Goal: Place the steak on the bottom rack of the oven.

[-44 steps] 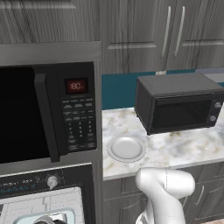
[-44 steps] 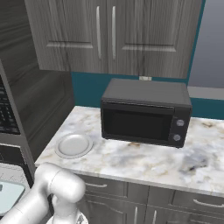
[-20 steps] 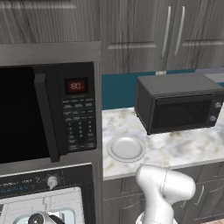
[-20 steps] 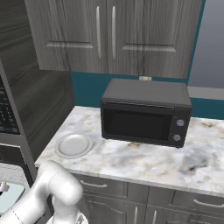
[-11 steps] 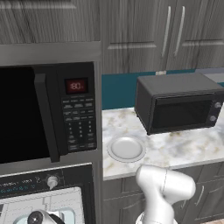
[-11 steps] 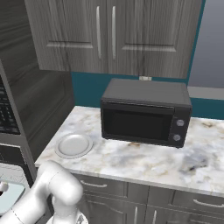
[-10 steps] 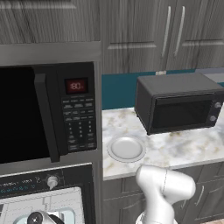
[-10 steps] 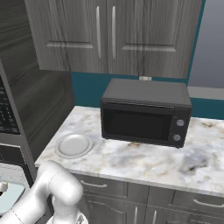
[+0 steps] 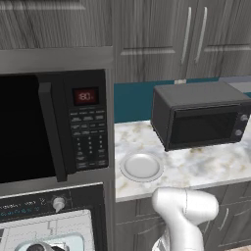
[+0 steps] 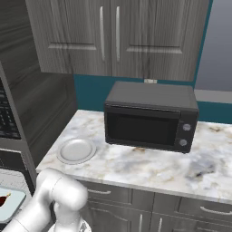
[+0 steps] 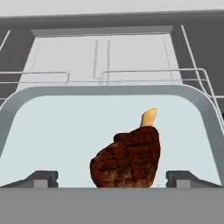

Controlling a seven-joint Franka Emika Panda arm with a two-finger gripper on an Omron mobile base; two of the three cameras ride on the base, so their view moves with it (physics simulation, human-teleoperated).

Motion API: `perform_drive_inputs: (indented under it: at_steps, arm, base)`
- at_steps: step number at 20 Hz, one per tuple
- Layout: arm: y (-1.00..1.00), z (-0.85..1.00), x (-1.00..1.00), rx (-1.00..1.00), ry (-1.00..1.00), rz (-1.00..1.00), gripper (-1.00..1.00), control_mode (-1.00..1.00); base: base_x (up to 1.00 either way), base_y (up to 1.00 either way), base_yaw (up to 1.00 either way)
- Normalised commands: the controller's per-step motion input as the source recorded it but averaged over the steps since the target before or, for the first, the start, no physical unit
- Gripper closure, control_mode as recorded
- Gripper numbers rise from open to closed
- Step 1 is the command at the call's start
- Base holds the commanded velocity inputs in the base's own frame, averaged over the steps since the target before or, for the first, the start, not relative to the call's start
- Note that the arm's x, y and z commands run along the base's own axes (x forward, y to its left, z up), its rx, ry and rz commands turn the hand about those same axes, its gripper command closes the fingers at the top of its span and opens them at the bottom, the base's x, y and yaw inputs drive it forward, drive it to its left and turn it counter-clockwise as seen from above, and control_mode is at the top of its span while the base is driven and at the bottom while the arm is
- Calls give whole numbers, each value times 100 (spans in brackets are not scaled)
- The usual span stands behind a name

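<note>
My gripper (image 11: pixel 112 177) sits with fingers spread wide either side of the steak (image 11: pixel 127 159); can't tell if they're touching it or if it's lying on the oven (image 9: pixel 49 223) door's pale blue window. Risk: a release here leaves it short of the wire rack (image 11: pixel 151 74). Open room ahead, side rails close.

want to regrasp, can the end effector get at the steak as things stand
Probably yes. In the hand view the steak lies between the wide-open tips of the end effector, seemingly on the oven door window, with nothing over it or in between.
</note>
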Motion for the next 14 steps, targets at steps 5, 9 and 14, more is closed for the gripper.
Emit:
perform_drive_inputs:
  at_steps: [5, 9, 14]
  arm:
    - [-13, 55, -68, 16, 0, 0, -100, -100]
    - [-48, 89, -50, 29, 1, 0, -100, -100]
    - [-45, 86, -43, 24, 4, 0, -100, -100]
  base:
    - [0, 0, 0]
    - [0, 0, 0]
    - [0, 0, 0]
